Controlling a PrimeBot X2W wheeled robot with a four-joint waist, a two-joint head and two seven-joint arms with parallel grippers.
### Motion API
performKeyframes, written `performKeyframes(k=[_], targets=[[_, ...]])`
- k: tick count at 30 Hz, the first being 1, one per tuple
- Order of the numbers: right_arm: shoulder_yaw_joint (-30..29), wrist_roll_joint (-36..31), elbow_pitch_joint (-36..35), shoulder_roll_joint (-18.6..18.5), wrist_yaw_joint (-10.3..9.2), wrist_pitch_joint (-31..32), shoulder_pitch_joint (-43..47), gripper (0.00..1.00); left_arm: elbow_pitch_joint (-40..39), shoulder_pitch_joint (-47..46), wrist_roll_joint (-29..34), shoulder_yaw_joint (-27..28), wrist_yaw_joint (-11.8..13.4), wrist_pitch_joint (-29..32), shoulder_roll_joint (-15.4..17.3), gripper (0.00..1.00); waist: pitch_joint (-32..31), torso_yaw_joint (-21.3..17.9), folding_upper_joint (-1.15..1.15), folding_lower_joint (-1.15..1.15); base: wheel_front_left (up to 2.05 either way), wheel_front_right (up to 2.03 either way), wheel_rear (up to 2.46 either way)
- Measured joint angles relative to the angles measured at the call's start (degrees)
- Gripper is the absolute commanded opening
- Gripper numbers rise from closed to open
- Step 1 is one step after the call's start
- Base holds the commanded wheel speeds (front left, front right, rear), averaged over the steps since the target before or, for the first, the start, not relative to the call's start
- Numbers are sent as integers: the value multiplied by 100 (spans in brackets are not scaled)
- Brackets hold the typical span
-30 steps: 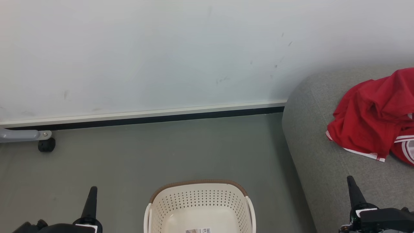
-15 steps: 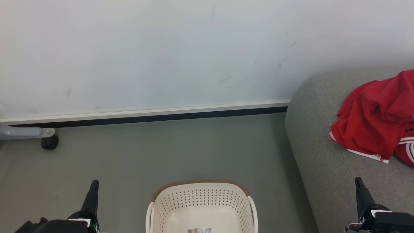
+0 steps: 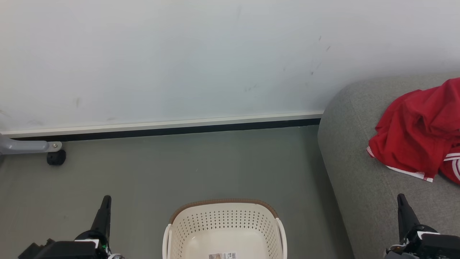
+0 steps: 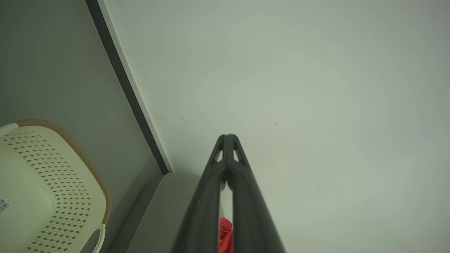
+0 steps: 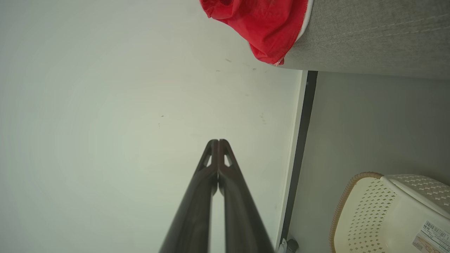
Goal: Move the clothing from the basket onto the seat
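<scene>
The red clothing (image 3: 420,135) with white trim lies in a heap on the grey seat (image 3: 355,172) at the right; it also shows in the right wrist view (image 5: 262,21) and as a red sliver in the left wrist view (image 4: 226,233). The cream basket (image 3: 224,230) with a brown rim stands on the floor at bottom centre, and what shows of its inside holds only a paper label (image 3: 222,256). My left gripper (image 3: 105,201) is shut, left of the basket. My right gripper (image 3: 401,199) is shut, over the seat's front. In each wrist view the fingertips (image 4: 227,137) (image 5: 218,142) touch, holding nothing.
A white wall with a black baseboard (image 3: 161,131) runs behind the grey floor (image 3: 187,169). A grey metal leg with a black caster (image 3: 55,157) stands at the far left by the wall. The seat's rounded corner (image 3: 332,108) is right of the basket.
The head view has shifted a little, sliding the scene to the right. Both grippers stay shut; the clothing and basket lie as before.
</scene>
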Motion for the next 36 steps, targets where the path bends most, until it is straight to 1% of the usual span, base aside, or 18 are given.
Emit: performKeyframes(k=[36], targets=[[0, 1, 0, 2, 0, 0, 0, 0, 12, 0, -1, -1, -1, 0, -4, 0, -1, 0, 0, 0, 0, 0, 0]])
